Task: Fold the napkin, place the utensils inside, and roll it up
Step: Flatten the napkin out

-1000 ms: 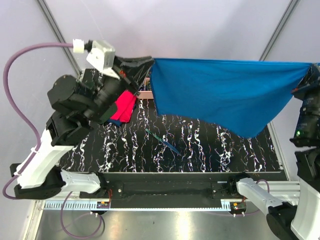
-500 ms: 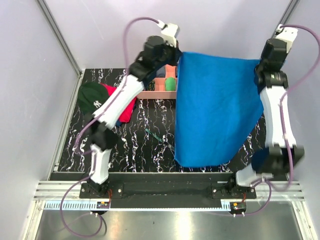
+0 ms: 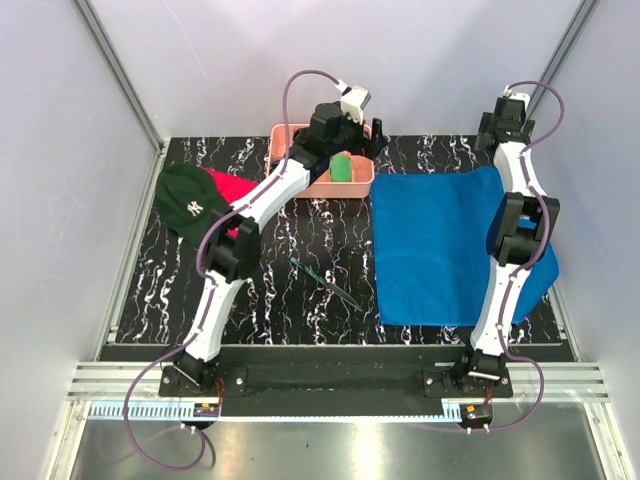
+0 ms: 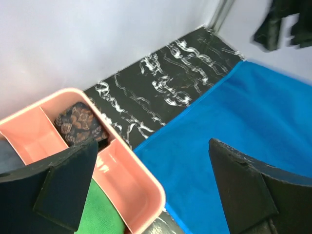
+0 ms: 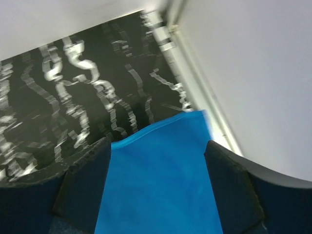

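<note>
Lying flat, napkin (image 3: 440, 250), left end effector (image 4: 153, 161) wide, right end effector (image 5: 157, 156) wide, green cap (image 3: 185, 195) (white NY logo).

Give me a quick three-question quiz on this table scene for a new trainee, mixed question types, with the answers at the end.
1. True or false: the napkin lies spread flat on the table.
2. Multiple choice: the utensils lie A) on top of the napkin, B) inside the pink tray, C) on the bare table, left of the napkin.
3. Fill in the blank: the jaws of the left gripper and the right gripper are both ____.
Key: 1 true; 2 C; 3 open.
</note>
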